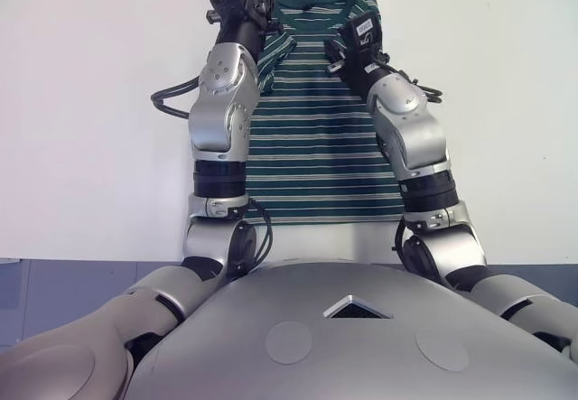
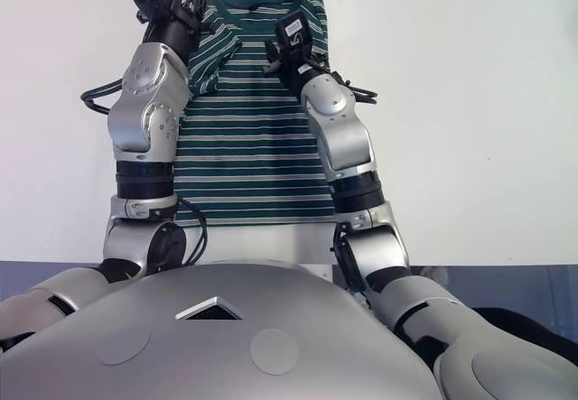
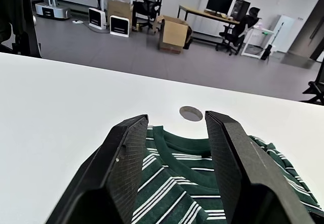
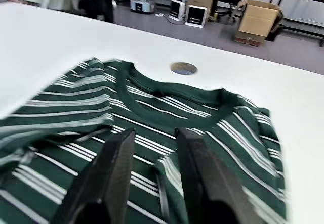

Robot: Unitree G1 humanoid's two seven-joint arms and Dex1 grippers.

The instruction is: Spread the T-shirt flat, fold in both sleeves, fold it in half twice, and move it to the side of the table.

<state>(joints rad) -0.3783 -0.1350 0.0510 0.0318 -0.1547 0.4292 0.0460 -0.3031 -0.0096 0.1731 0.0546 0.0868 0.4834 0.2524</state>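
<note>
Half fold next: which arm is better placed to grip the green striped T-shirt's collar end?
Left, likely: left gripper open at the collar of the green striped T-shirt; right gripper open, short of it.

Wide stretches of the flat white tabletop (image 1: 81, 120) lie open on both sides of the dark green, white-striped cotton T-shirt (image 1: 312, 147). Over the shirt's collar end, the left gripper (image 3: 174, 120) and the right gripper (image 4: 154, 132) hang near each other, leaving a narrow lane of cloth between them. Just beyond the collar, a small round hole goes through the tabletop.
</note>
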